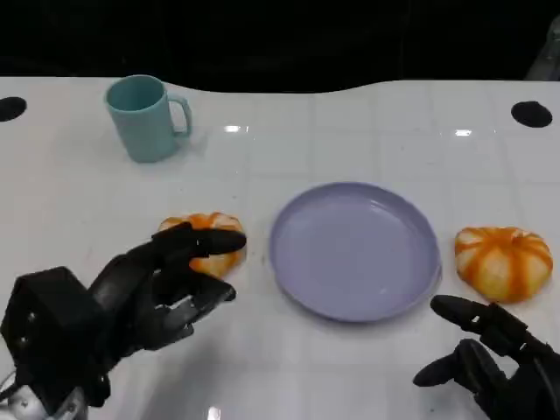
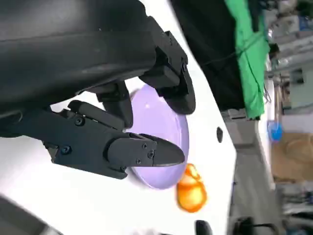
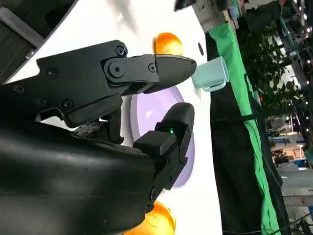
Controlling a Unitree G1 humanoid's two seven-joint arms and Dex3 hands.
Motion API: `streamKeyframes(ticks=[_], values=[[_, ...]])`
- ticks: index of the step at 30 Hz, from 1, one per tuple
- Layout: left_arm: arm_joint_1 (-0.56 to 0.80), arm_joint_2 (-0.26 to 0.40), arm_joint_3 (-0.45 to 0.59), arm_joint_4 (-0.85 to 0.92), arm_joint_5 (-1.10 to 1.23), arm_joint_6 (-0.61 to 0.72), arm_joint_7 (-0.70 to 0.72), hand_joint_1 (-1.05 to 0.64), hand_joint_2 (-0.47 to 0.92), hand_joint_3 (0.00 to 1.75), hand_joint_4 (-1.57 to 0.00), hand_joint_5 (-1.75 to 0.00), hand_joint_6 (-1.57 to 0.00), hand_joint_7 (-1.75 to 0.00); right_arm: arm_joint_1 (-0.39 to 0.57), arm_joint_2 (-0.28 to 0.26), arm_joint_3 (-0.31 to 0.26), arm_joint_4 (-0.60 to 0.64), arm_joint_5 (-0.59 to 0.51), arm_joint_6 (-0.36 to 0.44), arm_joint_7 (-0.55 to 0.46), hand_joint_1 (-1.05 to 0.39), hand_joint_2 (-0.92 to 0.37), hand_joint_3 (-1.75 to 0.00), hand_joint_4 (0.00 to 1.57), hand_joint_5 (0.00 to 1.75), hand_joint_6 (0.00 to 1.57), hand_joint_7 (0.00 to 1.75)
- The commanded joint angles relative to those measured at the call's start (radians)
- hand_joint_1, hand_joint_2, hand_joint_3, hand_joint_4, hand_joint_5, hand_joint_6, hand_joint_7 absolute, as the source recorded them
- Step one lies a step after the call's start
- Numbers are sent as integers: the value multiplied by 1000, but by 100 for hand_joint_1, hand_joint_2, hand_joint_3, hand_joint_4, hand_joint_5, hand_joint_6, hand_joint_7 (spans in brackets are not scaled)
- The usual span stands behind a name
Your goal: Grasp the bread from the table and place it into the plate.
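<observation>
Two orange-and-white bread rolls lie on the white table, one on each side of the empty purple plate [image 1: 354, 249]. The left bread [image 1: 213, 225] is just left of the plate, and my left hand [image 1: 149, 293] hovers at its near side, fingers apart, one finger reaching across the bread's front. Nothing is gripped. The right bread [image 1: 503, 261] sits right of the plate, with my right hand [image 1: 490, 354] low beside it, fingers apart and holding nothing. In the left wrist view, the plate [image 2: 168, 129] and the right bread [image 2: 190, 193] lie beyond the fingers [image 2: 146, 152].
A teal mug [image 1: 144, 118] stands at the back left, well away from the plate. Black round marks [image 1: 531, 113] sit near the table's far corners. The right wrist view shows the mug [image 3: 210, 74], the left bread [image 3: 167, 44] and the plate [image 3: 146, 112].
</observation>
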Motion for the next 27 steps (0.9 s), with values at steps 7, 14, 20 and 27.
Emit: streamKeyframes(ticks=[7, 14, 20, 27], values=[[-139, 194, -122, 10, 569, -138, 182, -48, 83, 0, -8, -64, -40, -2, -1, -10, -1, -5, -11, 5, -11, -75, -92, -31, 71, 116, 83, 57], [-220, 215, -194, 31, 728, -91, 157, -39, 77, 0, -3, -47, -31, -1, 0, -10, -4, -7, -11, 7, -7, -75, -92, -32, 71, 117, 83, 58], [-326, 220, -286, 117, 871, -33, 125, -38, 76, 1, 0, -29, -22, 0, -1, -8, -7, -2, -11, 2, -5, -75, -92, -31, 71, 117, 82, 58], [-432, 179, -367, 262, 931, 51, 90, -28, 78, 1, 0, -21, -15, 0, -3, -12, -12, 5, -1, -4, 13, -75, -92, -31, 70, 117, 82, 58]])
